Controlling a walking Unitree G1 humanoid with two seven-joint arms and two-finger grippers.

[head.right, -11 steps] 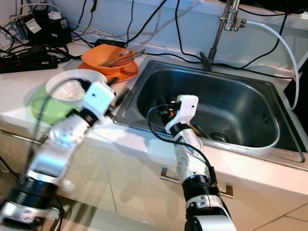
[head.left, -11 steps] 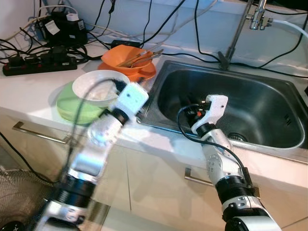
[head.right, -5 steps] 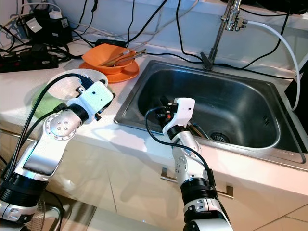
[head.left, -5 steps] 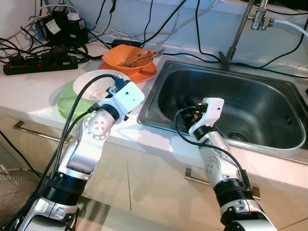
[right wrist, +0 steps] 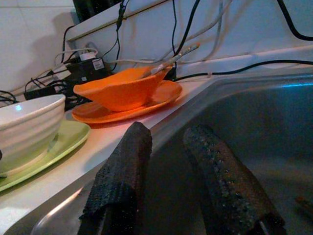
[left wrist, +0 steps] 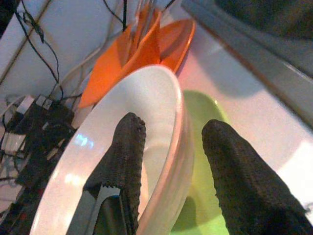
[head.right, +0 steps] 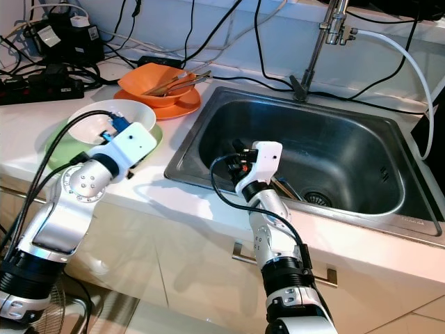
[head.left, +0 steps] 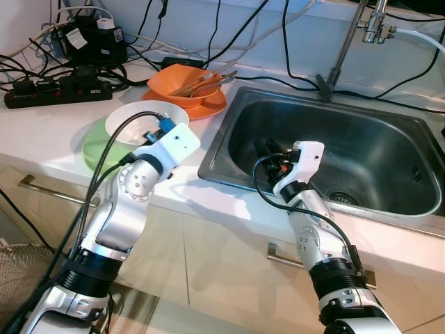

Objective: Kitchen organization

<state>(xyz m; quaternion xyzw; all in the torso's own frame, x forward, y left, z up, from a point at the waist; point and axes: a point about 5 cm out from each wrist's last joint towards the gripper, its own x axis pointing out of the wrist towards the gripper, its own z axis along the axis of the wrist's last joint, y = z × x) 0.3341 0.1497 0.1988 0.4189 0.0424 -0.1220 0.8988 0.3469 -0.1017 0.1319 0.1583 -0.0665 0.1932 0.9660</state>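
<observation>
A white bowl (head.left: 139, 118) stands on a green plate (head.left: 94, 152) on the white counter, left of the sink. My left gripper (left wrist: 173, 123) is open at the bowl's near right side: one finger (left wrist: 124, 152) reaches inside the bowl, the other (left wrist: 234, 171) hangs outside over the plate, and the rim runs between them. Behind the white bowl sits an orange bowl (head.left: 182, 82) on an orange plate (head.left: 208, 108), with utensils (head.left: 207, 81) resting in it. My right gripper (head.left: 268, 148) is open and empty, above the steel sink (head.left: 375, 139) near its left edge.
A black power strip (head.left: 55, 94) and tangled cables (head.left: 90, 35) crowd the counter's back left. The faucet pipe (head.left: 344, 49) rises behind the sink, and the drain (head.left: 342, 198) lies just right of my right wrist. Cabinet handles (head.left: 49, 191) run below the counter edge.
My left arm has swung left, from the sink's corner to the white bowl, and its fingers now straddle the rim. The right gripper shifted slightly left above the sink.
</observation>
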